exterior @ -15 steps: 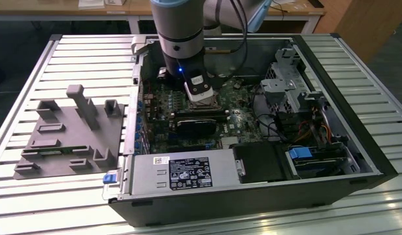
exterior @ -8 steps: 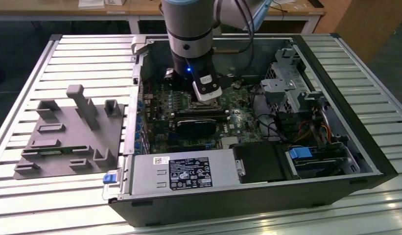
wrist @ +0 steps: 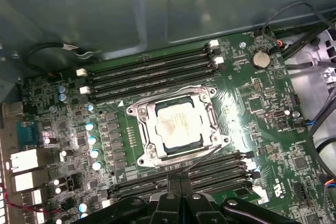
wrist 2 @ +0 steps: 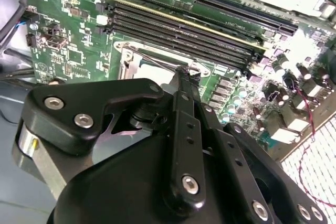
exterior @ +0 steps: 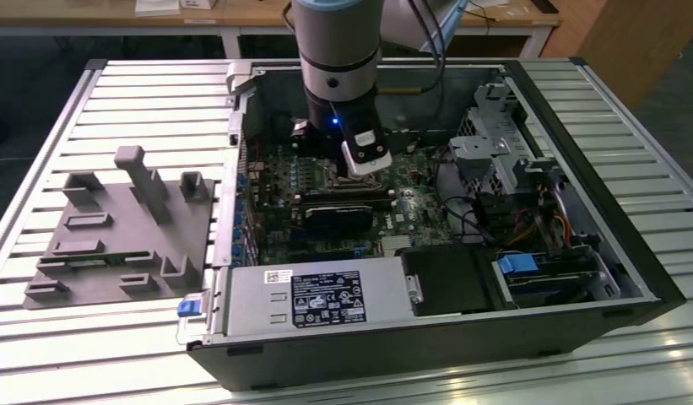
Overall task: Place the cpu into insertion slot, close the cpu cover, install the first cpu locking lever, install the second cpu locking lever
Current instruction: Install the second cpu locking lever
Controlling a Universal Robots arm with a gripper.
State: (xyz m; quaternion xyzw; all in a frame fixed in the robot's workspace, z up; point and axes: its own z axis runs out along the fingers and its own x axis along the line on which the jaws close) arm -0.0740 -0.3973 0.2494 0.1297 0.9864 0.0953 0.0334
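The cpu [wrist: 177,124] already sits in the insertion slot [wrist: 137,129] under the closed cpu cover [wrist: 210,109], just ahead of the fingers [wrist: 178,186], which are pressed narrow, apparently to catch the thin lever [wrist: 205,156].

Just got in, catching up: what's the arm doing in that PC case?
The arm's gripper is down inside the open computer case, at the edge of the insertion slot on the motherboard. The cpu already sits in the slot, with the cpu cover closed around it.
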